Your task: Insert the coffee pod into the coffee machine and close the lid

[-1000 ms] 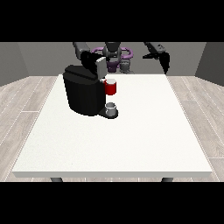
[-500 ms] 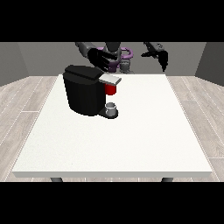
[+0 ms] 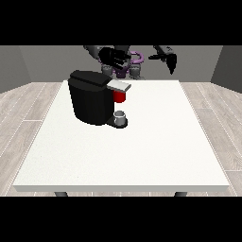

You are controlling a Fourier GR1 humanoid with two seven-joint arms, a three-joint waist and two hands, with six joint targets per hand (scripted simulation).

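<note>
**A:** so where's the pod (image 3: 120, 96) at?

**B:** it's in the machine (image 3: 93, 97). You can see the red of it sitting under the grey lid (image 3: 118, 85), at the machine's right side. The lid lies flat over it, looks down to me. Below the pod there's a small grey cup (image 3: 120, 116) on the machine's base.

**A:** and where's the machine on the table (image 3: 142, 151)?

**B:** far half, left of centre. The near half is just bare white top.

**A:** hands?

**B:** the hand at the view's left (image 3: 115, 57) hovers up above and behind the machine, just past the lid, not touching anything. Fingers are spread out, so it's released, holding nothing. The hand at the view's right (image 3: 169, 58) is up in the air well right of the machine, past the far edge of the table. It points downward, fingers straight-ish and relaxed, nothing in it either.
</note>
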